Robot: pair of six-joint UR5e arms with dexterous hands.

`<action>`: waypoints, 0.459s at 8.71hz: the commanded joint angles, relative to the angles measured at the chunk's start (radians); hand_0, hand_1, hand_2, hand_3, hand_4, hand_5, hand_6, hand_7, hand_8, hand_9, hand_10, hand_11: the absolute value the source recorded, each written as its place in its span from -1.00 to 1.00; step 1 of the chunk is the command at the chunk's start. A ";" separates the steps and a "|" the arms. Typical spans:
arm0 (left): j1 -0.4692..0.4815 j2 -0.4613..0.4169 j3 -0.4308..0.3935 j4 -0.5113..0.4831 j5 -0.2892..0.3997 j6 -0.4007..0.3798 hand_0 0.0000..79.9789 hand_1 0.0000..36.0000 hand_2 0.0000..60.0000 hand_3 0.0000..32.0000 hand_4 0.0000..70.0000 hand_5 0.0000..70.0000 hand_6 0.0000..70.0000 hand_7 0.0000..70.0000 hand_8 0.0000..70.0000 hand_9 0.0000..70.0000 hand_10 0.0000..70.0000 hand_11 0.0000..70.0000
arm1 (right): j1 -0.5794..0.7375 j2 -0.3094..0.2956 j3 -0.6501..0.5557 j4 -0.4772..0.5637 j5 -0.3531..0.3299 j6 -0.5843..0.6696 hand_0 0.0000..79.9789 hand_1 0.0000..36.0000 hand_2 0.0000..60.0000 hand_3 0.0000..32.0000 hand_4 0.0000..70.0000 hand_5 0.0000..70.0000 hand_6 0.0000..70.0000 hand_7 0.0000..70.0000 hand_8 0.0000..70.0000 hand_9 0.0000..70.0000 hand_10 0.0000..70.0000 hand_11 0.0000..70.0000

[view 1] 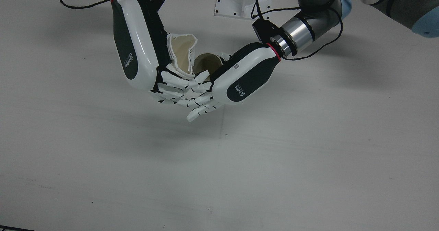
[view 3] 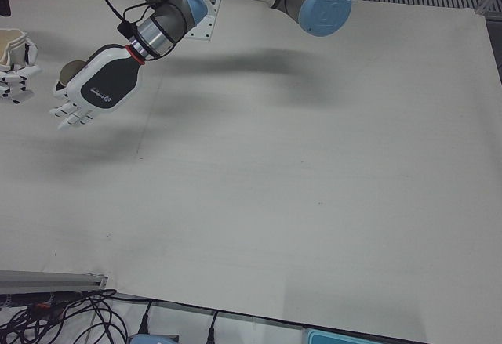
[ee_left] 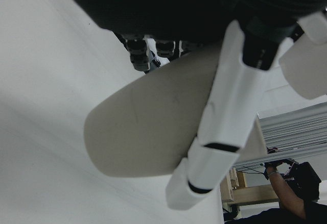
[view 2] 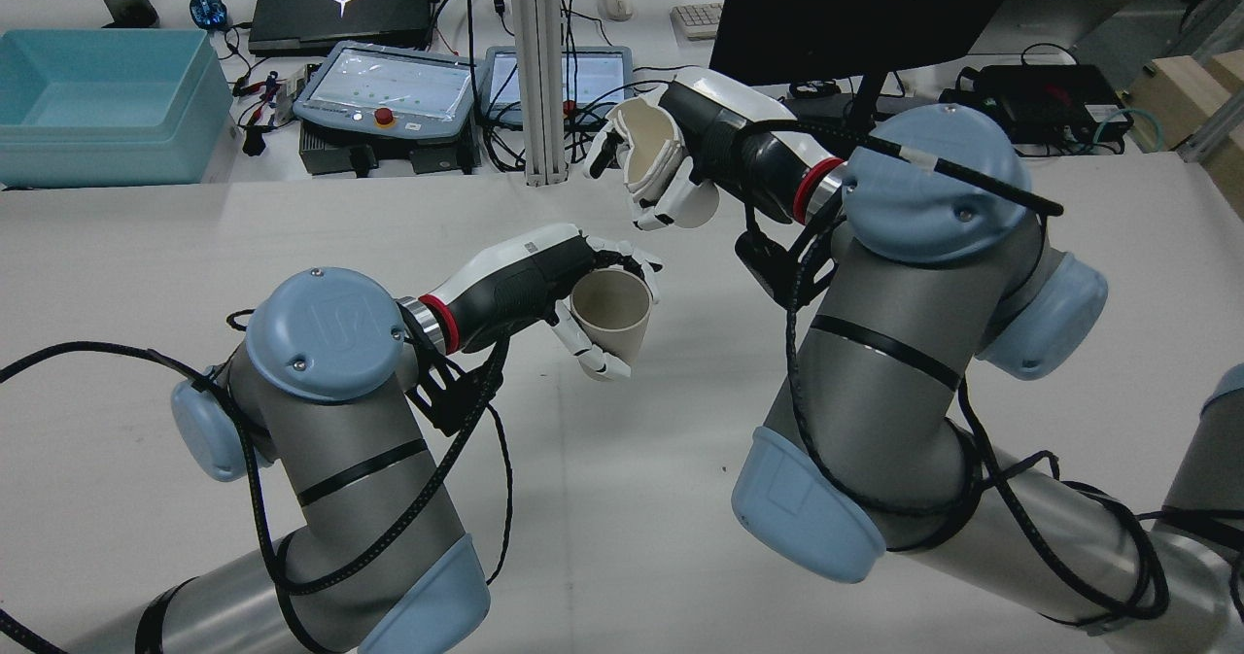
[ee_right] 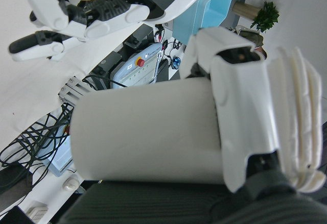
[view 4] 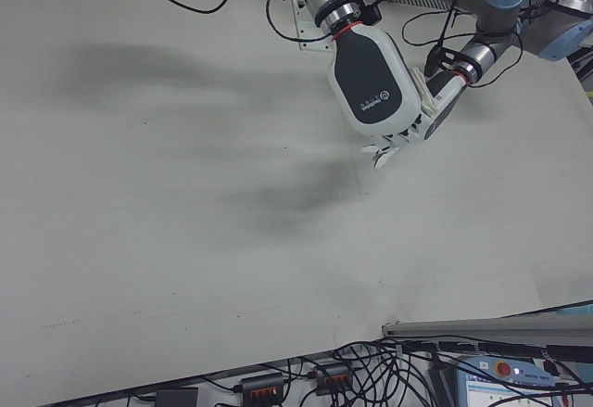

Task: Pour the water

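With your right hand (view 2: pixel 671 163) gripping the crumpled cup (view 2: pixel 649 147) at 1 o'clock above the round cup (view 2: pixel 612 314) clasped in your left hand (view 2: pixel 573 294), tip slowly, rim over mouth.

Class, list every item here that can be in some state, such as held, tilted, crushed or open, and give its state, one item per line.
Left hand: shut on the round cup, held above the table.
Round cup: intact, mouth open, tilted.
Right hand: shut on the crumpled cup, raised higher than the left.
Crumpled cup: rim squashed out of round, mouth up.
Contents of either cup: cannot tell.
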 commanded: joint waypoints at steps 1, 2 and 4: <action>-0.025 0.007 -0.019 -0.021 0.006 -0.015 1.00 1.00 1.00 -1.00 1.00 1.00 -0.58 -0.43 -0.85 -0.89 -0.80 -0.61 | 0.010 -0.057 0.088 -0.001 0.009 0.001 1.00 1.00 1.00 -1.00 1.00 -0.21 1.00 1.00 0.61 1.00 -0.15 0.31; -0.059 0.042 -0.083 -0.011 0.008 -0.043 1.00 1.00 1.00 -1.00 1.00 1.00 -0.59 -0.45 -0.85 -0.89 -0.80 -0.61 | 0.065 -0.151 0.180 0.002 0.032 0.012 1.00 1.00 1.00 -1.00 1.00 -0.22 1.00 1.00 0.52 0.99 -0.18 0.28; -0.087 0.266 -0.304 -0.014 0.012 -0.081 1.00 1.00 1.00 -1.00 1.00 1.00 -0.64 -0.49 -0.85 -0.89 -0.79 -0.59 | 0.200 -0.375 0.304 0.013 0.126 0.085 1.00 1.00 1.00 -1.00 0.46 -0.23 0.89 1.00 0.36 0.83 -0.20 0.27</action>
